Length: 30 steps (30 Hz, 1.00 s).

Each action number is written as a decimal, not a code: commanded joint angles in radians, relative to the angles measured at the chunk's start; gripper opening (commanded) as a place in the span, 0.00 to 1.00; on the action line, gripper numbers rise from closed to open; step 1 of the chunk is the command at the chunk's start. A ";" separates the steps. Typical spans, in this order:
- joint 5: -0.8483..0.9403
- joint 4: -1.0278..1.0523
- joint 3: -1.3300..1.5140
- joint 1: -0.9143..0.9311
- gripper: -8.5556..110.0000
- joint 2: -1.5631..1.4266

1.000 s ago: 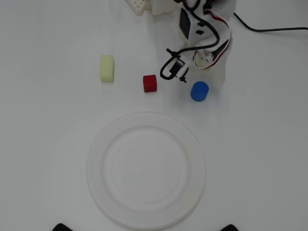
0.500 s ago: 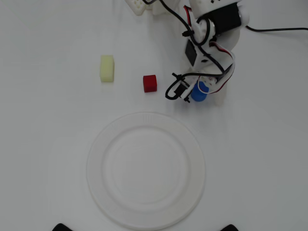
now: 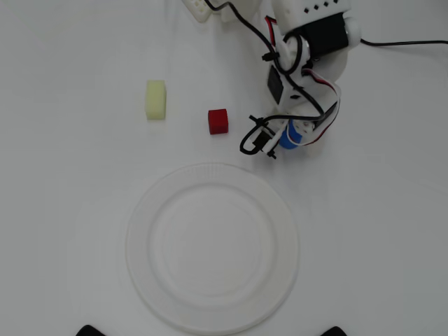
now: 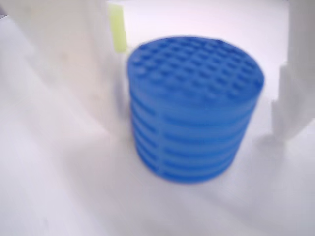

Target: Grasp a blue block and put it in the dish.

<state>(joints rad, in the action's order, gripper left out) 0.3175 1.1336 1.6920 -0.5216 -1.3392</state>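
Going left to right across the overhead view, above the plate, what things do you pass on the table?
Pale yellow rectangular block → small red cube → bright blue cylinder block, sitting under the arm's white claw.

White arm (image 3: 308, 42), entering the overhead view at 12 o'clock, reaching toward 6 o'clock, black cables looped along it; pincer (image 3: 285, 136) lowered to the worktop, white fingers (image 4: 69, 54) spread wide at 9 and 3 o'clock in the wrist view.
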 commanded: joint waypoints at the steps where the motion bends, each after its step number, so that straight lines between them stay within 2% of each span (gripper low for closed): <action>1: -0.005 0.005 -0.037 0.012 0.14 -0.002; 3: -0.006 0.005 -0.038 0.012 0.07 -0.002; 9: 0.000 0.043 -0.035 0.046 0.07 -0.103; 16: 0.051 0.075 0.040 0.161 0.07 -0.480; 20: 0.054 -0.046 0.063 0.304 0.07 -0.597; 24: 0.025 -0.193 0.040 0.433 0.07 -0.549; 30: -0.074 -0.193 -0.244 0.522 0.07 -0.204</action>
<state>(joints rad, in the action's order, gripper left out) 0.2761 0.9526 1.6030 -0.0291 -1.6199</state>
